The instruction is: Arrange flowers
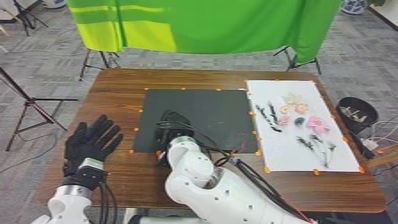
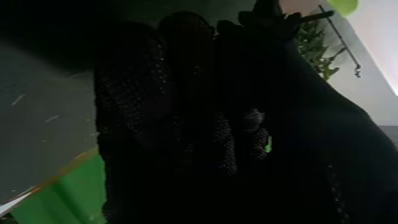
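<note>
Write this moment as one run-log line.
right hand: over dark mat | left hand: open, left of mat | pink flowers, green sprigs: on white sheet

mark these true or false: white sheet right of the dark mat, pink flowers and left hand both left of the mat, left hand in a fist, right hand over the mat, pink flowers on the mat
1. The white sheet lies to the right of the dark mat. True.
2. The pink flowers and the left hand are both left of the mat. False: only the left hand is.
3. The left hand is curled into a fist. False: its fingers are spread.
4. The right hand is over the mat. True.
5. The pink flowers lie on the mat. False: they lie on the white sheet.
</note>
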`<action>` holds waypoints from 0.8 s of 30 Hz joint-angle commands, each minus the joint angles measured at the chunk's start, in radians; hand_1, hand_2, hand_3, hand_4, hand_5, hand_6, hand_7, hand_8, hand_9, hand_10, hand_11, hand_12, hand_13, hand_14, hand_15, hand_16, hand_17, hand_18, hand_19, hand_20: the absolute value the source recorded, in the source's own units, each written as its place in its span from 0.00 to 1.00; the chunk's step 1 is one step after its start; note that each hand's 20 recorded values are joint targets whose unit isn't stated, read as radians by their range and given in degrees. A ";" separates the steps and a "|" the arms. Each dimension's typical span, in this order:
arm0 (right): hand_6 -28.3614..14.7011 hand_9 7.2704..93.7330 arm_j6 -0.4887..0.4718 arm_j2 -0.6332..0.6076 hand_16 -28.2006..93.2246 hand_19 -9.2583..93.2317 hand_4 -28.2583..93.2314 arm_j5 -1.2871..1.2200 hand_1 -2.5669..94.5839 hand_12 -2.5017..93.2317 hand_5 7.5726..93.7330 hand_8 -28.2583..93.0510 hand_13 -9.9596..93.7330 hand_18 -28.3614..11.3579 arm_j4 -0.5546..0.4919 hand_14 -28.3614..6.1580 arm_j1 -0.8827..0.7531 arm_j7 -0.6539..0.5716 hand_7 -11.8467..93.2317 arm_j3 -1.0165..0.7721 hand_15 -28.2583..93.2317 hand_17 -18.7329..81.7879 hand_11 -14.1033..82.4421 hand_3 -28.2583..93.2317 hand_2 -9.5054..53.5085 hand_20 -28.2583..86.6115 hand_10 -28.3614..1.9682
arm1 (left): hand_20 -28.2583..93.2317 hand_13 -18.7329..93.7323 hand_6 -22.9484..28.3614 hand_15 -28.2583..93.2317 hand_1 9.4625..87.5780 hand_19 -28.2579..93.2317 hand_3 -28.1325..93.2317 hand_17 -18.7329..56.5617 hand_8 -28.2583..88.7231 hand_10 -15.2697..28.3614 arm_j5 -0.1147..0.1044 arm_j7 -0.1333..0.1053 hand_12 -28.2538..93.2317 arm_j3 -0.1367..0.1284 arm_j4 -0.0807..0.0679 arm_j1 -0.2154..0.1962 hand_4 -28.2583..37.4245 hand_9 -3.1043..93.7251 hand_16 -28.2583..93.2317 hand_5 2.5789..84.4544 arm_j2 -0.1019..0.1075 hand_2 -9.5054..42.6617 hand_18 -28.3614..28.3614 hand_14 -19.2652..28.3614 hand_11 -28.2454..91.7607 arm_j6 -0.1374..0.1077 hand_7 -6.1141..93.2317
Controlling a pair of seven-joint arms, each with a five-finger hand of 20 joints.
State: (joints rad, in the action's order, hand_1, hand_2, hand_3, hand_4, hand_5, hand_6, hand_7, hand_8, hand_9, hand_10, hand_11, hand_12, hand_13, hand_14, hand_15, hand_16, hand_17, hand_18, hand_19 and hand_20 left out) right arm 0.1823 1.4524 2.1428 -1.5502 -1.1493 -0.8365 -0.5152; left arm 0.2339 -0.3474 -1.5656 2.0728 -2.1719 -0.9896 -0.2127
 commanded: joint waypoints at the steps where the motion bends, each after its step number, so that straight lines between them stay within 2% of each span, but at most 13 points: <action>1: 0.61 0.96 -0.055 0.004 0.57 0.73 0.01 0.003 0.59 0.49 0.60 0.33 0.90 0.21 -0.018 0.60 -0.014 -0.001 0.84 0.008 0.58 0.52 0.32 0.87 0.00 0.35 0.68 | 0.37 0.41 0.65 0.61 0.24 0.59 0.81 0.17 0.18 0.71 -0.003 -0.012 0.34 -0.008 0.003 -0.014 0.00 0.42 0.18 0.54 0.001 0.48 0.80 0.77 0.45 0.010 0.18; 3: 0.60 0.95 -0.071 0.004 0.55 0.73 0.00 0.008 0.58 0.49 0.59 0.33 0.89 0.20 -0.024 0.58 -0.017 0.003 0.84 0.008 0.59 0.51 0.32 0.87 0.00 0.35 0.67 | 0.37 0.41 0.64 0.61 0.24 0.59 0.81 0.17 0.18 0.71 0.000 -0.010 0.34 -0.009 0.001 -0.012 0.00 0.42 0.18 0.54 0.000 0.48 0.80 0.77 0.45 0.008 0.19; 5: 0.59 0.94 -0.060 -0.003 0.55 0.73 0.00 0.073 0.57 0.49 0.58 0.33 0.88 0.20 -0.014 0.57 -0.020 0.034 0.83 0.021 0.60 0.51 0.32 0.87 0.00 0.35 0.66 | 0.37 0.41 0.64 0.61 0.24 0.59 0.81 0.17 0.18 0.71 0.005 -0.005 0.34 -0.009 0.006 -0.012 0.00 0.42 0.18 0.54 0.001 0.46 0.80 0.77 0.45 -0.012 0.19; 7: 0.59 0.93 -0.069 -0.004 0.55 0.73 0.00 0.078 0.56 0.48 0.57 0.33 0.87 0.20 -0.013 0.58 -0.020 0.037 0.83 0.021 0.60 0.51 0.32 0.87 0.00 0.35 0.65 | 0.37 0.41 0.64 0.61 0.27 0.59 0.81 0.17 0.18 0.71 0.003 -0.005 0.34 -0.012 0.003 -0.011 0.01 0.41 0.18 0.54 -0.001 0.43 0.80 0.77 0.45 0.000 0.19; 9: 0.58 0.91 -0.070 -0.006 0.54 0.73 0.00 0.070 0.55 0.48 0.56 0.33 0.86 0.19 -0.015 0.57 -0.016 0.022 0.83 0.025 0.60 0.51 0.33 0.87 0.00 0.35 0.64 | 0.37 0.41 0.64 0.61 0.28 0.59 0.81 0.17 0.18 0.71 0.004 -0.007 0.34 -0.010 0.000 -0.006 0.01 0.41 0.18 0.54 0.001 0.41 0.80 0.77 0.46 0.003 0.19; 11: 0.56 0.89 -0.061 -0.006 0.53 0.73 0.00 0.086 0.54 0.48 0.55 0.32 0.86 0.19 -0.009 0.55 -0.021 0.026 0.82 0.025 0.61 0.50 0.34 0.86 0.00 0.35 0.62 | 0.37 0.41 0.65 0.62 0.28 0.59 0.81 0.17 0.18 0.70 -0.001 -0.008 0.34 -0.010 0.003 -0.008 0.02 0.41 0.18 0.54 0.001 0.41 0.80 0.77 0.46 -0.005 0.19; 13: 0.54 0.87 -0.064 -0.005 0.50 0.73 0.00 0.091 0.53 0.46 0.54 0.32 0.85 0.18 -0.006 0.53 -0.024 0.027 0.81 0.022 0.62 0.50 0.37 0.86 0.00 0.35 0.60 | 0.37 0.41 0.65 0.62 0.28 0.59 0.81 0.17 0.18 0.71 0.000 -0.005 0.34 -0.011 0.001 -0.005 0.03 0.41 0.18 0.54 0.000 0.40 0.80 0.77 0.46 0.000 0.19; 16: 0.51 0.83 -0.079 -0.012 0.44 0.73 0.00 0.083 0.47 0.38 0.54 0.30 0.84 0.18 -0.011 0.50 -0.022 0.017 0.79 0.022 0.65 0.50 0.46 0.90 0.00 0.35 0.53 | 0.37 0.41 0.65 0.62 0.28 0.59 0.81 0.17 0.18 0.71 -0.004 -0.015 0.34 -0.009 0.002 -0.009 0.03 0.41 0.18 0.53 -0.003 0.39 0.80 0.77 0.46 0.003 0.19; 19: 0.50 0.81 -0.058 -0.032 0.44 0.73 0.00 0.063 0.45 0.35 0.54 0.28 0.83 0.18 -0.036 0.49 -0.012 0.012 0.78 0.018 0.64 0.49 0.48 0.91 0.00 0.35 0.49 | 0.37 0.41 0.65 0.62 0.28 0.59 0.81 0.17 0.18 0.71 -0.010 -0.036 0.34 -0.018 0.005 -0.025 0.03 0.41 0.18 0.53 -0.010 0.39 0.80 0.77 0.46 0.009 0.19; 21: 0.48 0.79 -0.055 -0.048 0.43 0.73 0.00 0.058 0.43 0.30 0.53 0.22 0.83 0.17 -0.066 0.49 -0.017 0.028 0.79 -0.004 0.65 0.49 0.53 0.92 0.00 0.35 0.44 | 0.37 0.41 0.65 0.62 0.28 0.59 0.81 0.17 0.18 0.71 -0.013 -0.039 0.34 -0.029 0.011 -0.040 0.02 0.41 0.18 0.53 -0.016 0.40 0.80 0.77 0.46 0.004 0.19; 23: 0.46 0.76 -0.017 -0.083 0.43 0.74 0.00 0.053 0.41 0.28 0.53 0.05 0.82 0.16 -0.102 0.48 -0.003 0.033 0.81 -0.012 0.65 0.49 0.55 0.93 0.00 0.35 0.39 | 0.37 0.41 0.65 0.62 0.28 0.59 0.81 0.17 0.18 0.71 -0.019 -0.053 0.34 -0.037 0.011 -0.049 0.02 0.41 0.18 0.53 -0.027 0.41 0.80 0.77 0.46 0.015 0.19; 24: 0.45 0.75 0.001 -0.102 0.43 0.74 0.00 0.056 0.40 0.27 0.52 0.03 0.82 0.16 -0.120 0.48 -0.007 0.039 0.81 -0.022 0.65 0.49 0.56 0.93 0.00 0.35 0.37 | 0.37 0.41 0.65 0.62 0.27 0.59 0.81 0.17 0.18 0.71 -0.015 -0.045 0.34 -0.046 0.014 -0.057 0.02 0.41 0.18 0.53 -0.031 0.42 0.80 0.77 0.46 0.011 0.19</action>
State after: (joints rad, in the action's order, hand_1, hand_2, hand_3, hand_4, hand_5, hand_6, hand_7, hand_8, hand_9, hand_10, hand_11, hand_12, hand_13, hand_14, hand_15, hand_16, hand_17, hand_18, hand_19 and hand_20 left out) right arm 0.1166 1.4335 2.2088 -1.5827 -1.1630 -0.8154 -0.4995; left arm 0.2288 -0.3745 -1.5792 2.0746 -2.1824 -0.9919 -0.2129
